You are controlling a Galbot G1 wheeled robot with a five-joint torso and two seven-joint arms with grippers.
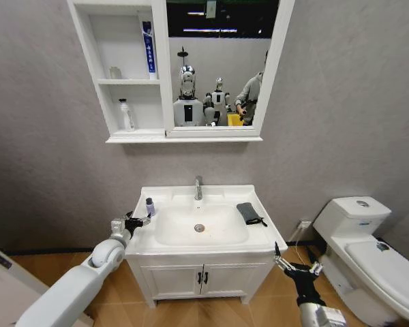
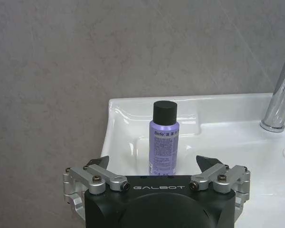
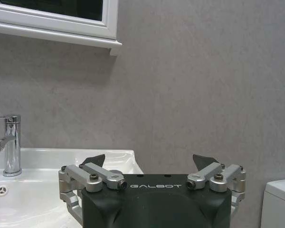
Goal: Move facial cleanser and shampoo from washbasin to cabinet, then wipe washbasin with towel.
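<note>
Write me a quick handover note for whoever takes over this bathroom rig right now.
Left gripper: open, at the washbasin's left edge, lined up on the purple bottle but not touching it.
Right gripper: open, holding nothing, low by the washbasin's front right corner.
Towel: lying on the right rim.
Cabinet: a blue-and-white tube stands on the top shelf, a white bottle on the shelf below.
Left: move the purple bottle to the cabinet, then wipe the washbasin.

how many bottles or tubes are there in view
3: a purple black-capped bottle on the washbasin's left rim, a white bottle on the cabinet's lower shelf, a blue-and-white tube on its upper shelf.
</note>
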